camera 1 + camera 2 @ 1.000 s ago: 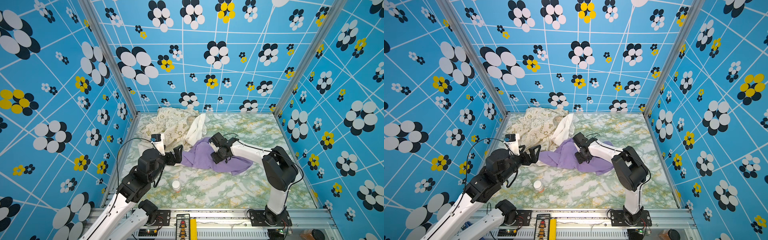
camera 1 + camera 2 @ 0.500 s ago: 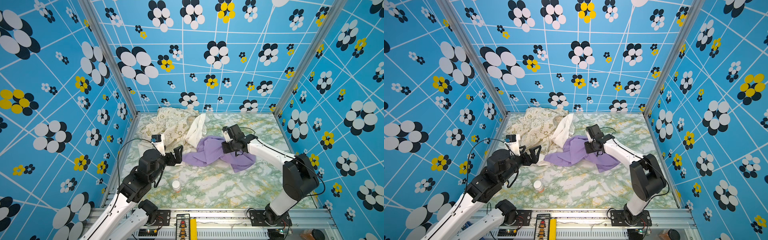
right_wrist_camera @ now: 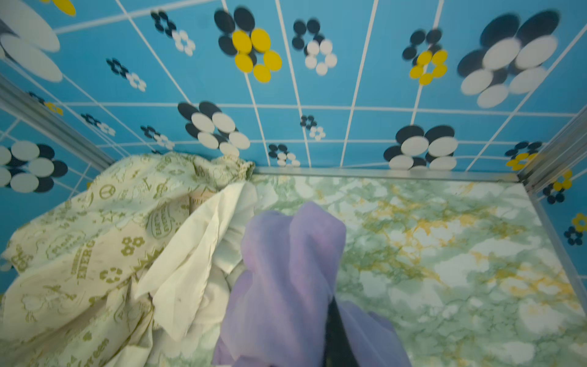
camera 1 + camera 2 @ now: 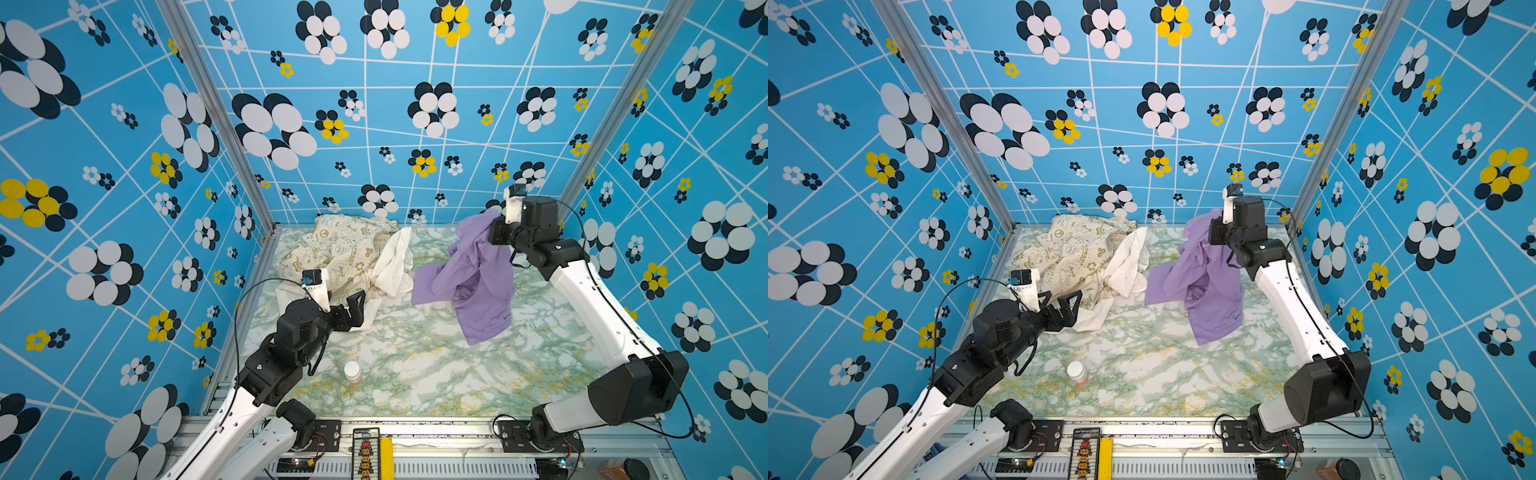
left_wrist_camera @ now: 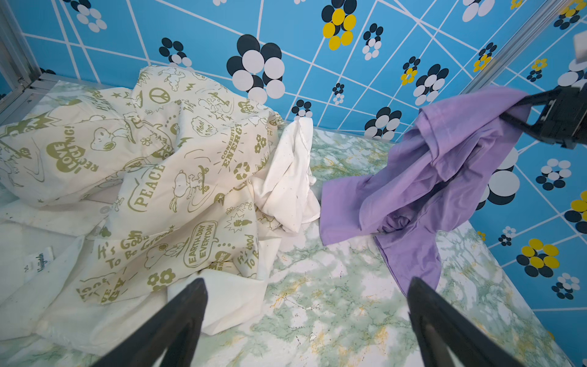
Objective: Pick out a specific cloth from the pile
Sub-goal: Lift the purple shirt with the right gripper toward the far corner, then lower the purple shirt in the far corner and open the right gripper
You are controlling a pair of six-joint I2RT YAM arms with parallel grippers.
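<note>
The lavender cloth (image 4: 478, 274) (image 4: 1208, 282) hangs from my right gripper (image 4: 493, 226) (image 4: 1214, 232), which is shut on its top fold near the back right corner. Its lower folds trail on the table. In the right wrist view the cloth (image 3: 286, 270) covers the right gripper (image 3: 320, 321), and only one dark finger (image 3: 333, 321) shows. The pile, a cream cloth with olive prints (image 4: 340, 249) (image 5: 178, 165) and a white cloth (image 4: 395, 262) (image 5: 289, 178), lies at the back left. My left gripper (image 4: 353, 309) (image 5: 306, 282) is open and empty at the pile's front edge.
A small white-capped bottle (image 4: 352, 371) (image 4: 1076, 372) stands on the marbled tabletop (image 4: 415, 374) in front of my left arm. Blue flowered walls close in the back and both sides. The cloth's left corner (image 5: 330, 209) lies right beside the white cloth.
My right gripper has shut on the lavender cloth and carried it up and toward the back right, pulling it away from the pile. The left arm has stayed still.
</note>
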